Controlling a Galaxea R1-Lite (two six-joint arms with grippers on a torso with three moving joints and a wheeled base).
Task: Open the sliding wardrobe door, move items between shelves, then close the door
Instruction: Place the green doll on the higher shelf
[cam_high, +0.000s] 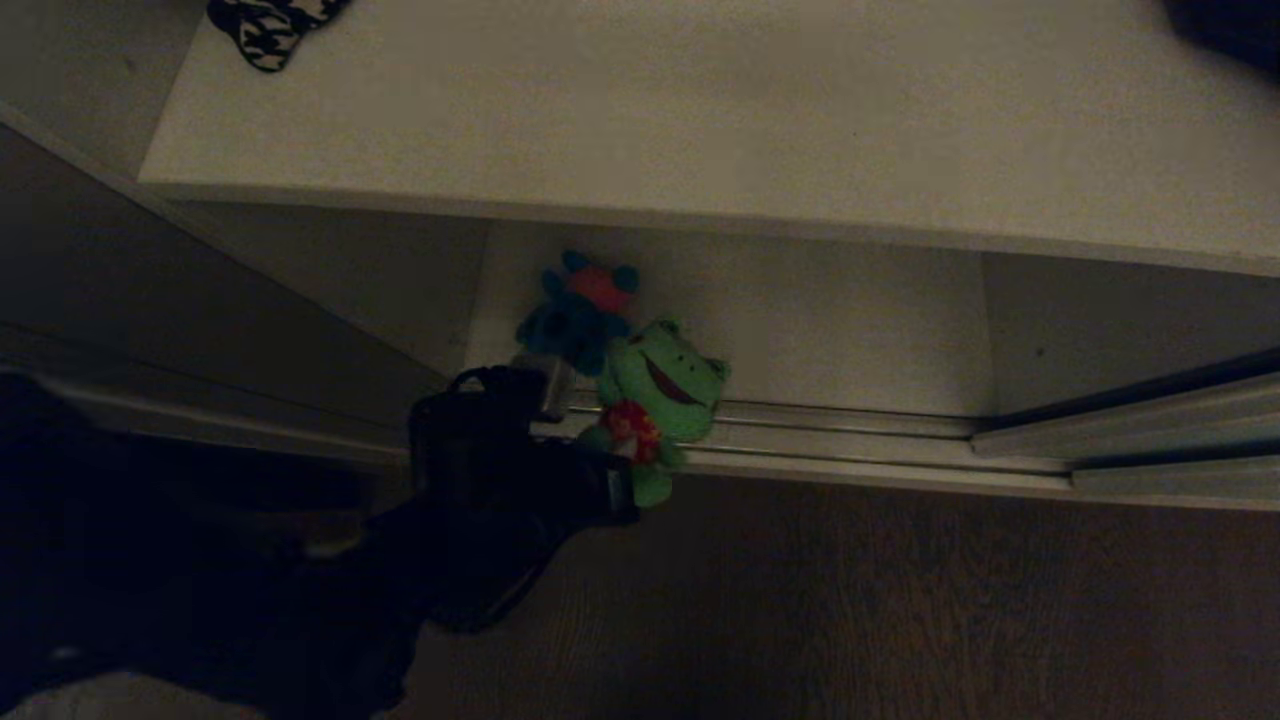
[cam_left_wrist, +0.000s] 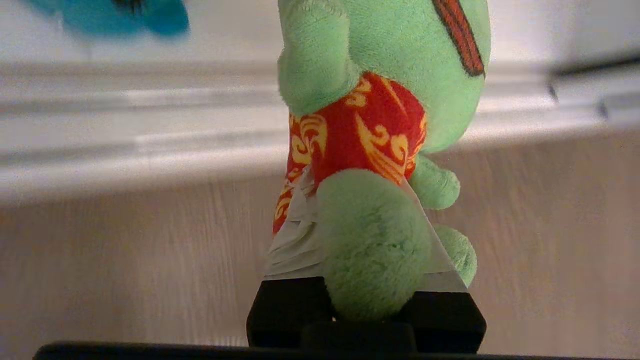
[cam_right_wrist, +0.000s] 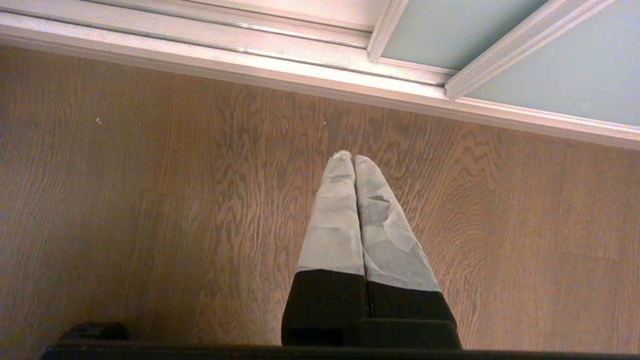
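Above the wood-grain floor (cam_right_wrist: 150, 200) and silvery track (cam_high: 850, 440), the left gripper (cam_left_wrist: 360, 225) clamps the green frog (cam_left_wrist: 390, 100).

The frog toy (cam_high: 662, 395) lies over the floor track (cam_high: 850, 440), the other toy (cam_high: 580, 310) just behind it on the lower shelf (cam_high: 850, 330).

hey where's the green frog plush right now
In the head view the green frog plush is left of centre, held in the left end effector over the ribbed floor track, just in front of the teal plush on the lower shelf.
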